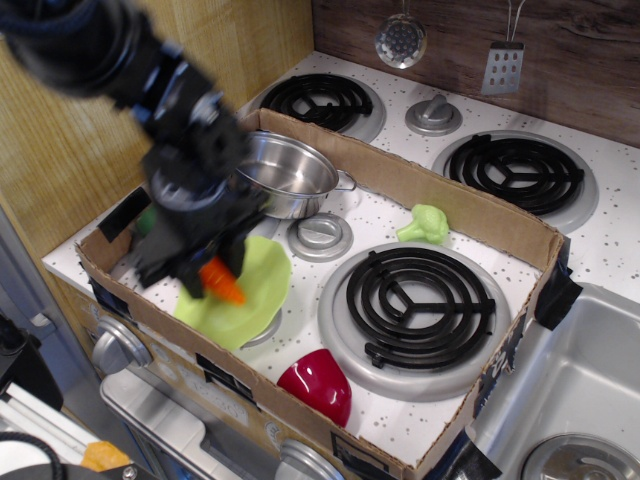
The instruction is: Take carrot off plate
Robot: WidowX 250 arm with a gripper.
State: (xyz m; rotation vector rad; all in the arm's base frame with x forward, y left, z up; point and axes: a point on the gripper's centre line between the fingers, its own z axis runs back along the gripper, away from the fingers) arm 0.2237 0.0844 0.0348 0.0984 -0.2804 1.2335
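Carrot (222, 282): bright orange. Plate (245, 296): lime green, plain. Gripper (205, 268): black, blurred. Pot (288, 175): shiny steel. Broccoli (424, 224): light green. Bowl (318, 387): dark red, glossy. Box (420, 187): brown cardboard, black tape at one corner. Stove top (390, 410): white with fine dark speckles. Burner coils (419, 293): black, on grey rings. Back wall (590, 60): dark brown wood grain. Side panel (70, 150): light yellowish wood grain.

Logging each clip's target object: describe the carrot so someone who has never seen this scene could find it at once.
Inside the cardboard box on the toy stove, look at the front-left corner, where a lime-green plate lies. Over it the black gripper holds the carrot, the only bright orange, tapered thing here, unlike the light green broccoli or dark red bowl.
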